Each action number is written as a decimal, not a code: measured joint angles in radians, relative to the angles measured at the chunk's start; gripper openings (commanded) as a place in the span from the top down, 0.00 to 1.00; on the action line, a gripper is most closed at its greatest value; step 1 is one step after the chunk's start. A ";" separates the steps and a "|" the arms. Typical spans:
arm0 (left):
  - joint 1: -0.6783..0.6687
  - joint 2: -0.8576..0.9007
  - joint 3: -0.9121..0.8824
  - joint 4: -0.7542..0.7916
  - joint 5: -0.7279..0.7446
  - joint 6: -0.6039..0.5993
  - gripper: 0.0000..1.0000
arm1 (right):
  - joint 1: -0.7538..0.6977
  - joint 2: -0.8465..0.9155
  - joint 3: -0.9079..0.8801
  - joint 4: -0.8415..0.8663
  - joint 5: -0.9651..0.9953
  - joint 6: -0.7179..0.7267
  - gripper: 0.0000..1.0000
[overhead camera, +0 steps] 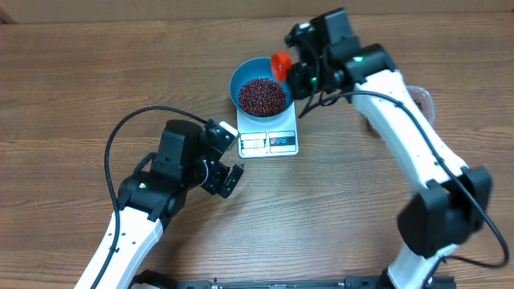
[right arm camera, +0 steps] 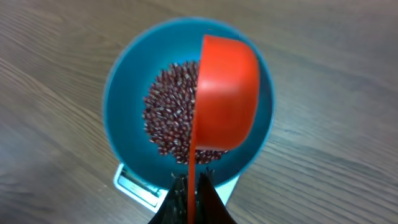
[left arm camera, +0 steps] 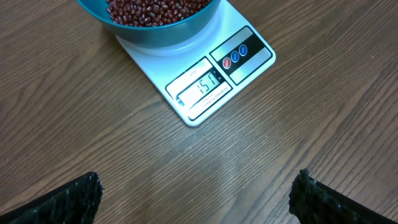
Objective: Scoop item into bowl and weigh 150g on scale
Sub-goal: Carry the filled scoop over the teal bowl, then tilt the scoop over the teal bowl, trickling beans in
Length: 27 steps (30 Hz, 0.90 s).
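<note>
Beans (right arm camera: 168, 118) lie heaped in the bowl (right arm camera: 124, 93) on the scale (left arm camera: 158, 68). Our right gripper (right arm camera: 193, 199), clamped on the scoop (right arm camera: 227, 93), tips it on edge over the bowl to empty it. Our left gripper (overhead camera: 227, 178) hangs wide apart, facing the display (left arm camera: 205, 84). A tub (overhead camera: 423, 98) sits half hidden behind our right arm (overhead camera: 409, 136).
</note>
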 measured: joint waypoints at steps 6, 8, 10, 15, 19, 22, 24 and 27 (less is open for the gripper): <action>0.000 0.000 0.000 0.000 0.000 0.000 0.00 | 0.050 0.072 0.000 0.002 0.058 -0.001 0.96; 0.000 0.000 0.000 0.000 0.000 0.000 0.00 | 0.063 0.085 0.000 0.009 0.071 -0.001 0.96; 0.000 0.000 0.000 0.000 0.000 0.000 0.01 | 0.068 0.095 0.000 0.016 0.089 -0.001 0.96; 0.000 0.000 0.000 0.000 0.000 0.000 0.00 | 0.066 0.114 0.000 0.045 0.148 -0.001 0.96; 0.000 0.001 0.000 0.000 0.000 0.000 0.00 | 0.066 0.115 0.000 0.078 0.170 -0.002 0.96; 0.000 0.001 0.000 0.000 0.000 0.000 0.00 | 0.066 0.115 0.000 0.081 0.176 -0.001 0.96; 0.000 0.001 0.000 0.000 0.000 0.000 0.00 | 0.066 0.115 0.000 0.083 0.176 -0.001 0.96; 0.000 0.001 0.000 0.000 0.000 0.000 0.00 | 0.066 0.120 0.000 0.085 0.176 -0.001 0.96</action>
